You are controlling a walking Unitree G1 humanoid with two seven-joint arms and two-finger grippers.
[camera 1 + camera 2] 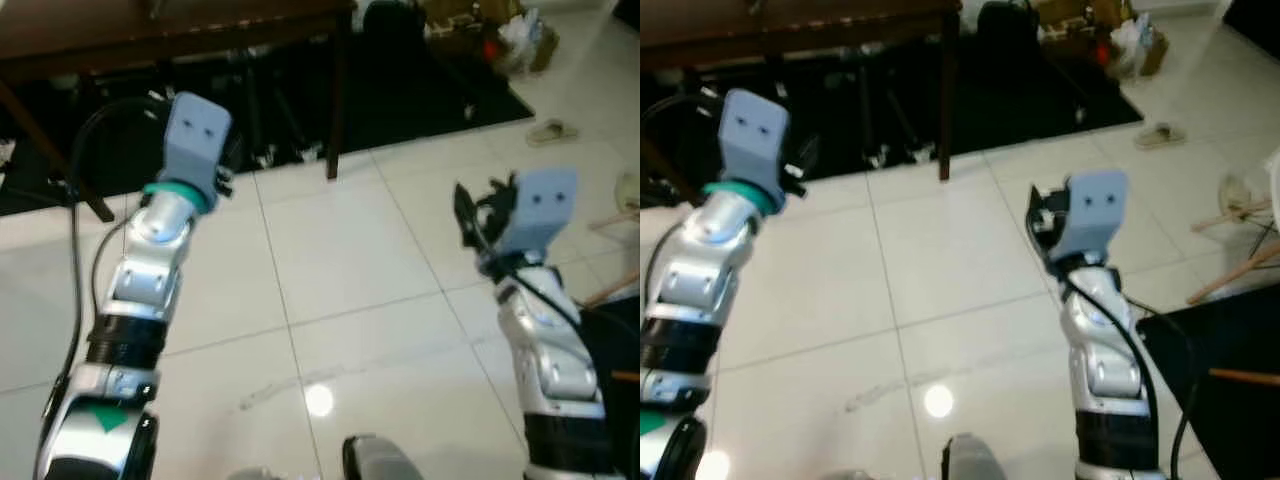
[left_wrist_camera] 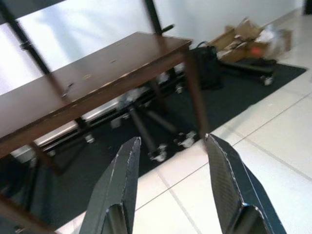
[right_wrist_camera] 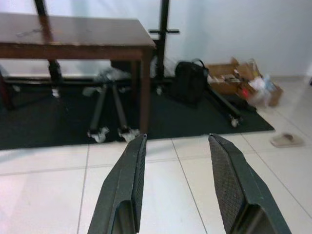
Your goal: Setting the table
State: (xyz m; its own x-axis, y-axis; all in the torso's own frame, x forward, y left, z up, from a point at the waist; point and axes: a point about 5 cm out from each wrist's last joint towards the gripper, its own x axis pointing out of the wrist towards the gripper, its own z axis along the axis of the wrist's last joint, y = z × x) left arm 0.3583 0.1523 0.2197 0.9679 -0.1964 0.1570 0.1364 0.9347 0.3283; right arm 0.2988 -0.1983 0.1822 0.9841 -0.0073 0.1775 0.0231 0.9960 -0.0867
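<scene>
The robot stands on a white tiled floor (image 1: 330, 260) facing a dark brown wooden bench (image 3: 73, 34) that sits on a black mat (image 3: 195, 119), and both arms are raised in front of it with nothing held. The left hand (image 2: 170, 161) has its two long black fingers spread apart and empty, pointing toward the near corner leg of the bench; the right hand (image 3: 178, 156) is likewise spread open and empty, aimed at the floor just short of the mat's edge. No plates, cutlery or cups can be made out: the bench top looks bare apart from a few faint marks too small to identify, so the items for setting the table are not visible at present, and the work appears hardly begun. The main risk, as I judge it, comes from moving forward: black wheeled stand legs (image 3: 105, 114) lie under the bench beside its leg, and a black backpack (image 3: 190, 80), cardboard boxes (image 3: 239, 80) and a pale slipper (image 3: 287, 140) lie on or near the mat, any of which could catch a foot or a raised arm. The left arm is over open floor, clear of the bench edge.
</scene>
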